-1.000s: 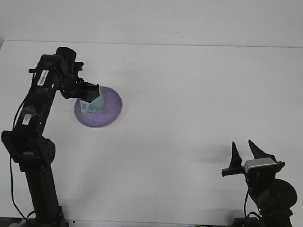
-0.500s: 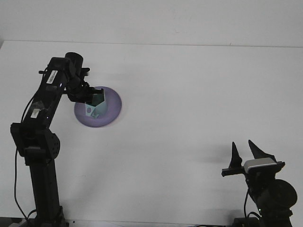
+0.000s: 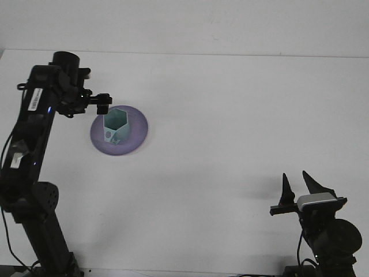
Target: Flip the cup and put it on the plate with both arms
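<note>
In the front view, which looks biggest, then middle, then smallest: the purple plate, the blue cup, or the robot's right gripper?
1. Right gripper, clearly the widest. It sits nearer the camera, so its true size against the cup is unsure.
2. Purple plate.
3. Blue cup, standing on the plate.

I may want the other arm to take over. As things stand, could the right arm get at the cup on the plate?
Probably not easily. The right gripper sits at the near right, the cup stands far across on the plate, and the left gripper hovers beside it.
</note>
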